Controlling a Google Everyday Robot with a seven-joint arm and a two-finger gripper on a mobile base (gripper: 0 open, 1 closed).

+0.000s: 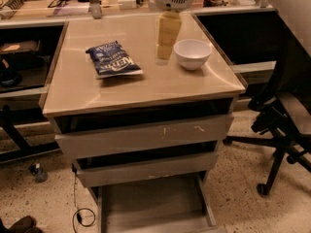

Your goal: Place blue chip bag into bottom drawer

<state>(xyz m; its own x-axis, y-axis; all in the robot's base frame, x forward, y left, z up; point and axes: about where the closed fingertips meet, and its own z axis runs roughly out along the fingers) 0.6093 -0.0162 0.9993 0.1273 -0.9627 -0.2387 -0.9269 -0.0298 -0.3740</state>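
Observation:
The blue chip bag (113, 58) lies flat on the beige cabinet top (146, 89), left of centre. The gripper (164, 52) hangs down from a white wrist at the top middle, its yellowish fingers pointing at the cabinet top between the bag and a white bowl (192, 53). It holds nothing and stands well right of the bag. The bottom drawer (153, 205) is pulled out at the foot of the cabinet, a shallow grey tray with nothing in it.
Two scuffed drawers (146, 135) above the bottom one stand slightly ajar. A black office chair (282, 115) stands to the right. Desks with clutter run along the back and left. A cable (80, 212) lies on the speckled floor.

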